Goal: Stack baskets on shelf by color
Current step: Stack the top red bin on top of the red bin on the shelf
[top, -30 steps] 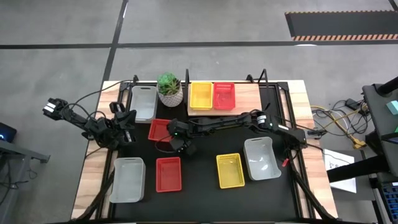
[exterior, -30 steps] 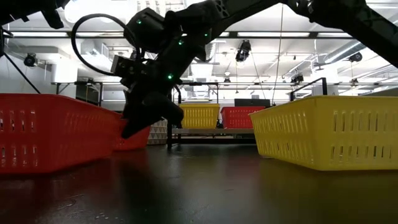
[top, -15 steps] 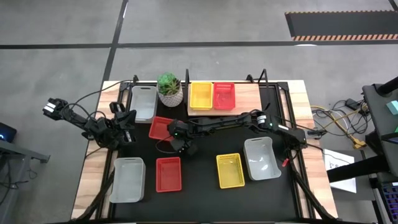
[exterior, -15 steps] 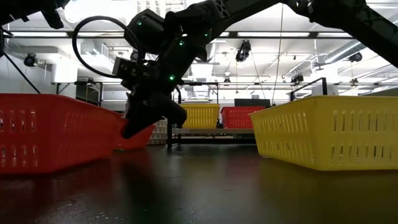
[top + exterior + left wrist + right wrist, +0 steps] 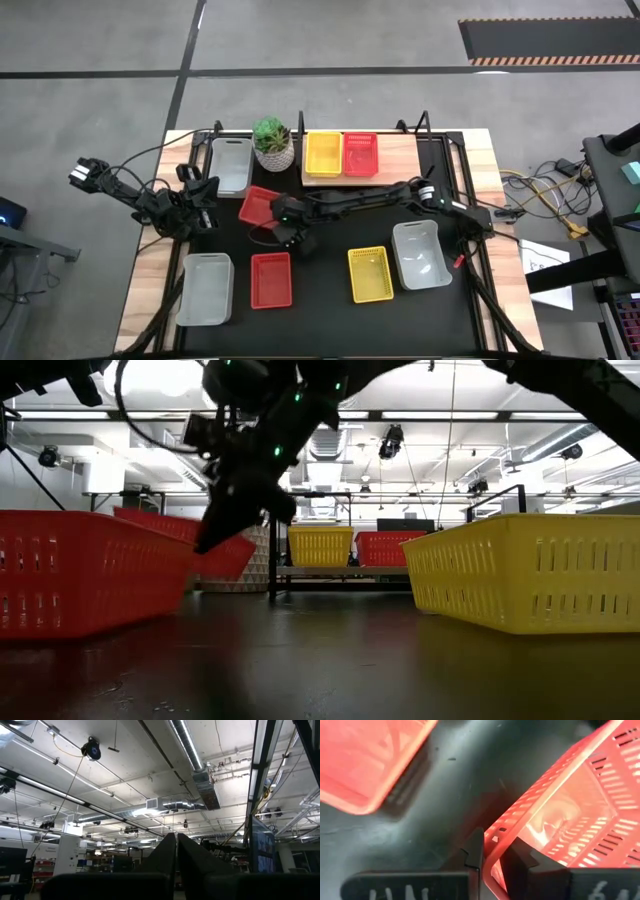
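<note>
The right gripper (image 5: 284, 213) is pinching the rim of a red basket (image 5: 258, 205) and holding it tilted, apparently just off the table, in front of the plant pot (image 5: 274, 146). The left gripper (image 5: 203, 196), fingers pressed together, is waiting left of that basket.

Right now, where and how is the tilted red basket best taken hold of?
By its thin rim, as the right pincer already does: one finger inside the wall, one outside. The tilted red basket is open-topped and shallow, so its upright wall is the easy grip.
</note>
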You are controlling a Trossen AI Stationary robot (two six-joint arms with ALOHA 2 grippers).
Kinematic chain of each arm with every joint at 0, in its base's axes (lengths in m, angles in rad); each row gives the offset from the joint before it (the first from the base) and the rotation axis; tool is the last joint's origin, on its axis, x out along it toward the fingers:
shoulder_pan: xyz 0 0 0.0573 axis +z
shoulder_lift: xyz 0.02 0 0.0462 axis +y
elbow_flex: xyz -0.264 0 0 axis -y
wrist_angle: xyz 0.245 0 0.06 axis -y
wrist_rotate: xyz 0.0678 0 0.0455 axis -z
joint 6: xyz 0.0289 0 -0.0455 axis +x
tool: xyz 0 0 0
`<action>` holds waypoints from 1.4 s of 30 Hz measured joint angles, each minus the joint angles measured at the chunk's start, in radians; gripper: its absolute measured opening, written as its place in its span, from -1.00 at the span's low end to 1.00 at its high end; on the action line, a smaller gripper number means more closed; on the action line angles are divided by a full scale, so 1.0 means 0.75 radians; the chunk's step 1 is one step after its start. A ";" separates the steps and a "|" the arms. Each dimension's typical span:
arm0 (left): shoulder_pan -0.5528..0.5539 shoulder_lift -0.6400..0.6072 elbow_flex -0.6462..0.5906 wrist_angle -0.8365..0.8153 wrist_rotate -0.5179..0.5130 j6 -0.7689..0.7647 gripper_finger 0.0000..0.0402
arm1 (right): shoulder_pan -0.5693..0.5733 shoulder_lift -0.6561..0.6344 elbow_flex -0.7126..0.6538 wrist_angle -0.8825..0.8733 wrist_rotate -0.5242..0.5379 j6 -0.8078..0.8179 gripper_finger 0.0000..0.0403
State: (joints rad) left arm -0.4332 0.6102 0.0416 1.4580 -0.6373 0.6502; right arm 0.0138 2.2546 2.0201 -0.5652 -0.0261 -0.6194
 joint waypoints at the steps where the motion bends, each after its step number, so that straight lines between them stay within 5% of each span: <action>1: 0.000 0.000 0.000 0.000 0.000 0.000 -0.99 | 0.002 -0.016 0.000 -0.019 0.000 0.027 -0.83; 15: 0.000 0.003 0.000 -0.001 -0.008 0.001 -0.99 | 0.079 -0.268 0.027 -0.150 0.065 0.428 -0.83; 21: 0.000 0.003 0.000 -0.001 -0.016 0.008 -0.99 | 0.146 -0.443 0.028 -0.304 0.420 0.635 -0.83; 25: 0.000 0.003 0.000 -0.002 -0.019 0.013 -0.99 | 0.140 -0.552 0.030 -0.473 0.748 0.936 -0.83; 28: 0.000 0.003 -0.003 -0.002 -0.038 0.027 -0.99 | 0.076 -0.608 0.030 -0.648 0.865 1.134 -0.83; 35: 0.000 0.003 -0.004 -0.001 -0.102 0.054 -0.99 | -0.166 -0.605 0.020 -1.027 0.840 1.450 -0.83; 42: 0.000 0.003 -0.004 -0.001 -0.103 0.056 -0.99 | -0.337 -0.516 -0.013 -1.048 0.590 1.380 -0.83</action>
State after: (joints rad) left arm -0.4332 0.6121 0.0387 1.4570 -0.7146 0.6922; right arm -0.2391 1.8673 2.0106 -1.3515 0.4160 0.4155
